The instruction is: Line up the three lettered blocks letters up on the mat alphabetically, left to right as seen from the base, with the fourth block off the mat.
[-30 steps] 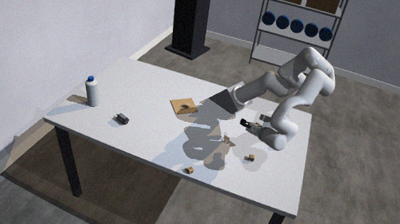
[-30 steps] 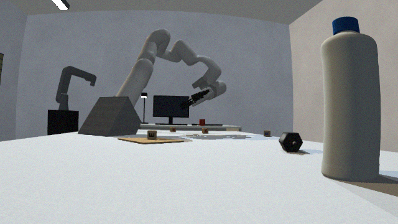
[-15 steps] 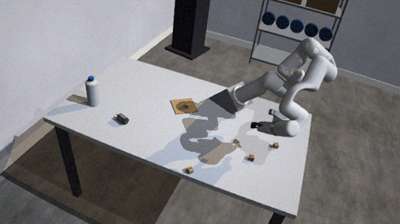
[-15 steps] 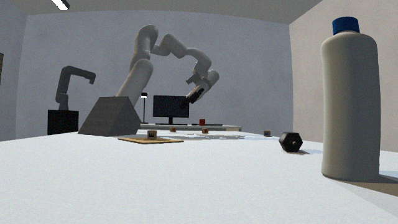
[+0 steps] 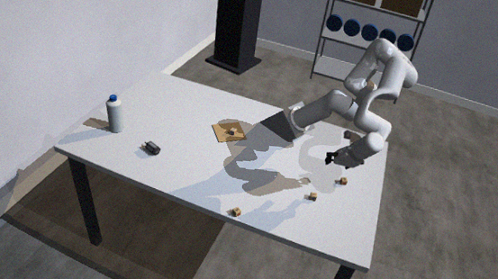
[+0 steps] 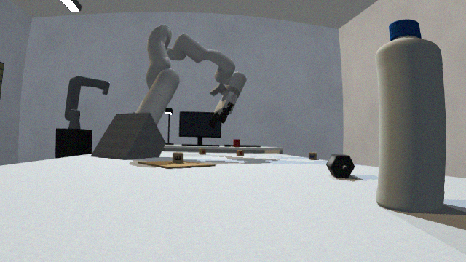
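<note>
A tan mat (image 5: 229,131) lies on the white table near the robot's grey base wedge (image 5: 280,125). One small wooden block (image 5: 232,131) sits on the mat; it also shows in the low view (image 6: 178,157) on the mat (image 6: 176,164). Three more blocks lie off the mat on the table: one (image 5: 343,180) near the right edge, one (image 5: 313,196) beside it, and one (image 5: 236,212) at the front edge. Their letters are too small to read. My gripper (image 5: 331,157) is open and empty, raised above the table just behind the right-hand block, and is seen high up in the low view (image 6: 219,117).
A white bottle with a blue cap (image 5: 115,113) stands at the table's left end and looms large in the low view (image 6: 411,116). A small black hexagonal object (image 5: 152,147) lies near it. A small dark part of my wrist shows by the table's far right edge.
</note>
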Controlling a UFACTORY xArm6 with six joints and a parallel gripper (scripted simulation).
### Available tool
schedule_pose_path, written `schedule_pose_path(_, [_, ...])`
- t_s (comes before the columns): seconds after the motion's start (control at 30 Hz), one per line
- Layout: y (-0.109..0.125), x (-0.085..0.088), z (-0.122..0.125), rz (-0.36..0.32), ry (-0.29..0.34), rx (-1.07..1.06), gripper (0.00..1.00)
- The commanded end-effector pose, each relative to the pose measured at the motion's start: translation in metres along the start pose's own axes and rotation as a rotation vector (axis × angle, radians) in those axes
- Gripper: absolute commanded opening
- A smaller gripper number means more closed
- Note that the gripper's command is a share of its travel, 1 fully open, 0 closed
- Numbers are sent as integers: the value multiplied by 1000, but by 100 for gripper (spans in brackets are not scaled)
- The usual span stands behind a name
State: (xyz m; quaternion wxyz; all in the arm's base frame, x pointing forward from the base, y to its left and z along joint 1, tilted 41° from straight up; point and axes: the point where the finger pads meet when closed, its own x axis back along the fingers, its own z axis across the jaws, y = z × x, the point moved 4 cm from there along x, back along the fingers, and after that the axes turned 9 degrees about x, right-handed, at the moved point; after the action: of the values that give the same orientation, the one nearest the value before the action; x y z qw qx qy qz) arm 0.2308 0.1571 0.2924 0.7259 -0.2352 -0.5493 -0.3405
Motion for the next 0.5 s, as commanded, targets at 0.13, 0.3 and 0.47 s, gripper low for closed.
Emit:
schedule_pose_path(0.13, [7,11,36,-221,39,10,100])
schedule_pose_path(0.3, [10,14,51,-313,57,14,100])
schedule_pose_path(0.47, [13,19,67,-412,80,19,100])
